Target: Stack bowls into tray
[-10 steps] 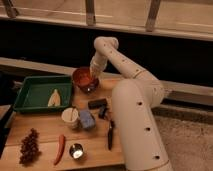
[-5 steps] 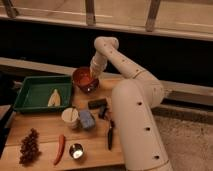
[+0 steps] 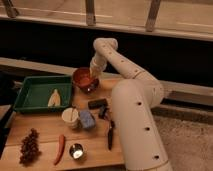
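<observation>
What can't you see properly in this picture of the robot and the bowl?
- Gripper, camera view: it sits at the orange-red bowl, but the fingertips blur into the bowl's rim.
- Purple bowl: not visible as a separate bowl; it may sit under the orange-red one.
- Pale thing in the green tray: too blurry to name.
- Table's left edge: too dark to make out.

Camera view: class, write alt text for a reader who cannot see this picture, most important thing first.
A white robot arm reaches over a wooden table, its gripper at the rim of an orange-red bowl that stands just right of a green tray. Nearer the camera lie a white cup, a red chilli, grapes and a small metal cup.
</observation>
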